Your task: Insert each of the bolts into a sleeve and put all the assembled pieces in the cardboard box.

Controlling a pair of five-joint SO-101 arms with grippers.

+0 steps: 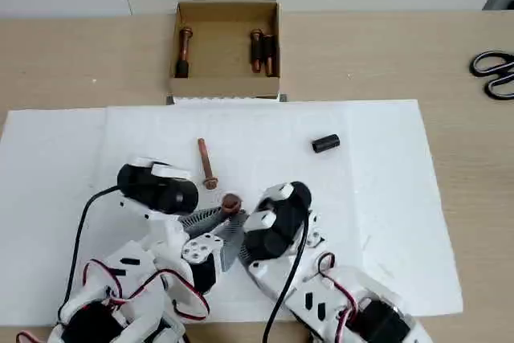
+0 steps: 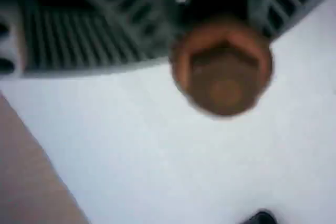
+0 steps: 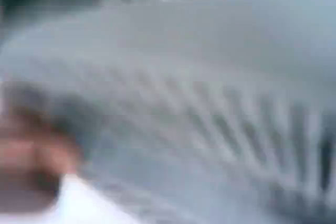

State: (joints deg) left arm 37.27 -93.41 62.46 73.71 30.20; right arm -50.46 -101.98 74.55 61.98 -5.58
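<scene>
Left gripper (image 1: pixel 215 216): low over the white sheet (image 1: pixel 377 222), its tip at a copper bolt head. How far it is open cannot be told.
Right gripper (image 1: pixel 242 222): tip to tip with the left one at that same head. Its opening cannot be told either, nor which of the two has hold.
Raised bolt (image 1: pixel 231 202): between the two tips, its hexagonal head facing the left wrist camera.
Loose bolt (image 1: pixel 206 161): flat on the sheet just beyond the grippers, head nearest them.
Sleeve (image 1: pixel 325 144): black, lying on its side, well apart on the right.
Cardboard box (image 1: pixel 227 86): at the sheet's far edge, with three assembled pieces (image 1: pixel 263 52) inside.
Handling: the bolts are probably stiff, dense and apt to roll. Best pinched across the shank near the head (leaving the tip free for the sleeve). The sleeve looks light and should be taken across its round sides.
</scene>
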